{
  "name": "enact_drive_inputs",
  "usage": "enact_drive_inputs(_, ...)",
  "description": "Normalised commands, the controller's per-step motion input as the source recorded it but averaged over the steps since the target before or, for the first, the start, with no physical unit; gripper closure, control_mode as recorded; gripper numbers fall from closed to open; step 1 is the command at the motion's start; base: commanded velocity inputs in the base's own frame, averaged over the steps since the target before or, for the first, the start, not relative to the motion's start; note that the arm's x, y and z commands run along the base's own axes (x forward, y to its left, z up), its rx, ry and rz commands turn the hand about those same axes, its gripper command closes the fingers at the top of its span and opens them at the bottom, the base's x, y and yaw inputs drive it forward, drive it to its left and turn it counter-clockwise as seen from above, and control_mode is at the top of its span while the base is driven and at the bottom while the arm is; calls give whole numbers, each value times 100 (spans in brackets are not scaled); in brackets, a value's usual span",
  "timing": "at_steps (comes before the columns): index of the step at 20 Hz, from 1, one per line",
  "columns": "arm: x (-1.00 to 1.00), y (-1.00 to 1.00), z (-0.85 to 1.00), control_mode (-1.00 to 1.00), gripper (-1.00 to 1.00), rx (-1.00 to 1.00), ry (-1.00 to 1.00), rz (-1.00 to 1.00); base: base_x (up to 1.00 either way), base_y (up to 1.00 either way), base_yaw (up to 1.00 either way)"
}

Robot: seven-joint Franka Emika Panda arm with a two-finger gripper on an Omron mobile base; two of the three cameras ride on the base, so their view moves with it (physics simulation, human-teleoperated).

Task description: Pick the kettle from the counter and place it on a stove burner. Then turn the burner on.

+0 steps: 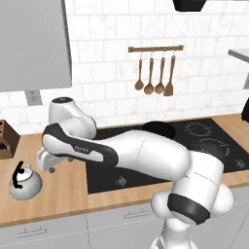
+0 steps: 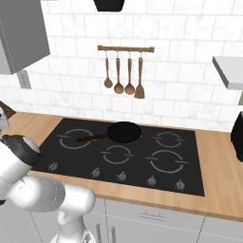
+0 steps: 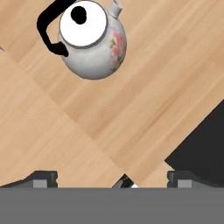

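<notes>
Where counter [image 1: 63, 194] meets cooktop [image 2: 142, 156], kettle [image 3: 89, 39], frying pan [image 2: 123, 131] apart.

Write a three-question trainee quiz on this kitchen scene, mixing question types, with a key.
1. True or false: the small silver-white kettle stands on the black glass cooktop.
2. What sits on the cooktop? A) black frying pan B) bowl C) mug
3. Fill in: the jaws of the gripper are ____.

Key: 1 false, it stands on the light-tan wood counter; 2 A; 3 open, holding nothing.
</notes>
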Motion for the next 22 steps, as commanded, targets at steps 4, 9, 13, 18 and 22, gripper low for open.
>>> enact_drive_inputs(4, 9, 36, -19, -100, -100, 0, 0, -14, 0, 0, 0)
enact_drive_inputs(9, 16, 12, -18, -100, -100, 0, 0, -36, 0, 0, 0)
enact_drive_inputs(13, 16, 9, -9, -100, -100, 0, 0, -38, 0, 0, 0)
enact_drive_inputs(18, 0, 0, -6, -100, -100, 0, 1, -12, 0, 0, 0)
enact_drive_inputs(22, 0, 8, -8, -100, -100, 0, 0, 0, 0, 0, 0)
